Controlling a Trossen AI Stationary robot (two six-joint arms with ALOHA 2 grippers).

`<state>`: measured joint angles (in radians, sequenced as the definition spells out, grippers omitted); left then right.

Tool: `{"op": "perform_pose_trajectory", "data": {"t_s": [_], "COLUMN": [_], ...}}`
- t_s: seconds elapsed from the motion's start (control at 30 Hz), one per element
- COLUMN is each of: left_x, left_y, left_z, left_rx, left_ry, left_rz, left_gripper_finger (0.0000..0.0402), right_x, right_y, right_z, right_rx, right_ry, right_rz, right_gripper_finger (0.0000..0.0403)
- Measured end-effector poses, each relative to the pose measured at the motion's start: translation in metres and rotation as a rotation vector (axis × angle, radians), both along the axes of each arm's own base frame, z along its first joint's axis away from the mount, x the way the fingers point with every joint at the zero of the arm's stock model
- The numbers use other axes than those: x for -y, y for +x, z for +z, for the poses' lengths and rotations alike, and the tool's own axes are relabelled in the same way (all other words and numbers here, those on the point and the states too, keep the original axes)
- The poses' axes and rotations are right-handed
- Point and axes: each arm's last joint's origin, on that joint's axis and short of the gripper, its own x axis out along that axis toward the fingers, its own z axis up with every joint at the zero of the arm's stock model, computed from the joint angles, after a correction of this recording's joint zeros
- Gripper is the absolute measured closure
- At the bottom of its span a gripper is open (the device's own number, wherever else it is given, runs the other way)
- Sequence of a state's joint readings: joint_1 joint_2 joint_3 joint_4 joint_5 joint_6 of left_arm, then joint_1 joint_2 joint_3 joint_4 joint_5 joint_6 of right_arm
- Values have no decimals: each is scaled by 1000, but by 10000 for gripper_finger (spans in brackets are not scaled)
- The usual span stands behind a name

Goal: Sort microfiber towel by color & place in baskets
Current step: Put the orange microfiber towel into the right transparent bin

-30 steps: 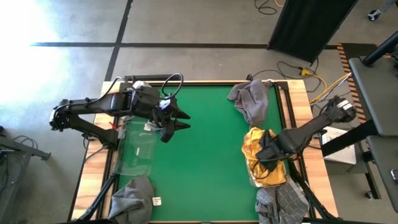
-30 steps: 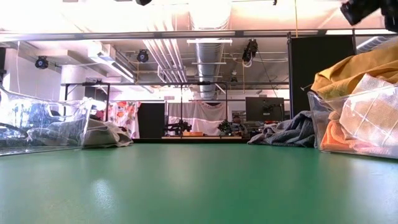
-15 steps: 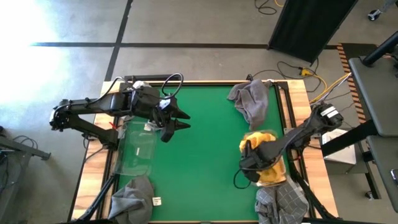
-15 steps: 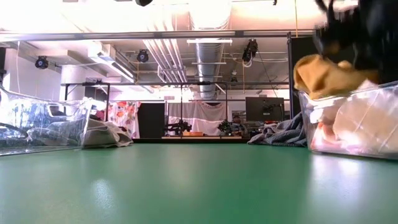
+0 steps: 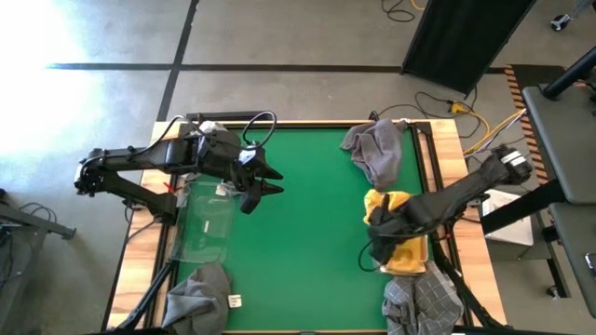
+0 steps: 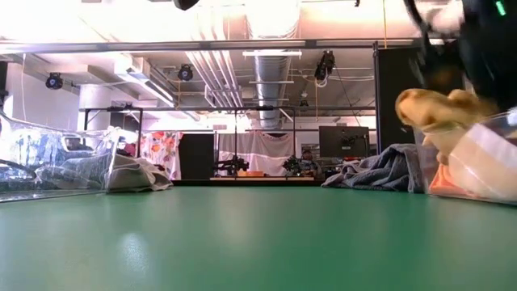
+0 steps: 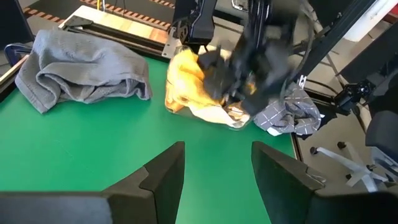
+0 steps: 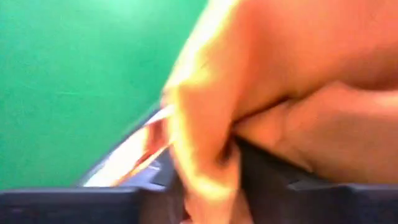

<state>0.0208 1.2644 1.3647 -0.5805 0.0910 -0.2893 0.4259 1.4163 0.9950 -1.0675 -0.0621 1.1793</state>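
The orange-yellow towels (image 5: 392,228) lie bunched and crumpled in a soft heap filling the clear basket (image 5: 402,268) near the table's right edge, the cloth spilling over its rim. The right gripper (image 5: 380,240) is down on this heap at the side facing the table's middle. The right wrist view is filled with orange folds (image 8: 261,87) pressed around the dark fingers (image 8: 205,180), so cloth sits between them, but whether they pinch it or merely press into it cannot be told. A grey towel (image 5: 375,152) lies loose on the green table (image 5: 307,233) at the far right corner, another grey towel (image 5: 199,296) at the near left corner with a small white tag (image 5: 235,301) beside it, and a grey checked cloth (image 5: 424,304) just beside the full basket on its near side. A second clear basket (image 5: 205,223) sits at the left edge. The left gripper (image 5: 265,180) hovers above the table just beside that basket, its fingers (image 7: 163,174) spread apart with nothing between them. The low view alone shows a grey cloth (image 6: 81,171) behind the left basket, seen through its wall. The left wrist view shows the right arm blurred over the orange pile.
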Motion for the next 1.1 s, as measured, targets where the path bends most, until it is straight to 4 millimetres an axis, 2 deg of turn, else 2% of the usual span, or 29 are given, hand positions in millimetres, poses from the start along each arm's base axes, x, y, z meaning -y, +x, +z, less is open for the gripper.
{"op": "perform_pose_trajectory", "data": {"t_s": [0.13,0.27,0.4,0.53,0.6,0.67,0.83,0.97,1.1], "left_x": [0,0,0,0,0,0,0,0,-1], "left_y": [-1,-1,-1,-1,-1,-1,-1,0,0], "left_z": [-1,-1,-1,-1,-1,-1,-1,-1,-1], "left_rx": [-12,-13,-13,-14,-13,-13,-12,-13,-13], "left_ry": [0,0,-1,-7,-7,-6,-9,-19,-16], "left_rz": [0,0,1,4,5,7,9,22,42], "left_gripper_finger": [231,231,231,231,231,231,231,231,231], "right_x": [3,10,16,26,27,26,24,26,28], "right_y": [-12,-30,-41,-40,-35,-31,-28,-40,-48], "right_z": [45,83,107,122,120,110,65,27,-3], "right_rx": [150,294,436,541,544,497,316,178,134], "right_ry": [69,83,-72,-367,-477,-507,-394,-299,-236], "right_rz": [46,194,450,516,557,615,674,651,660], "right_gripper_finger": [221,186,176,181,187,194,216,232,246]}}
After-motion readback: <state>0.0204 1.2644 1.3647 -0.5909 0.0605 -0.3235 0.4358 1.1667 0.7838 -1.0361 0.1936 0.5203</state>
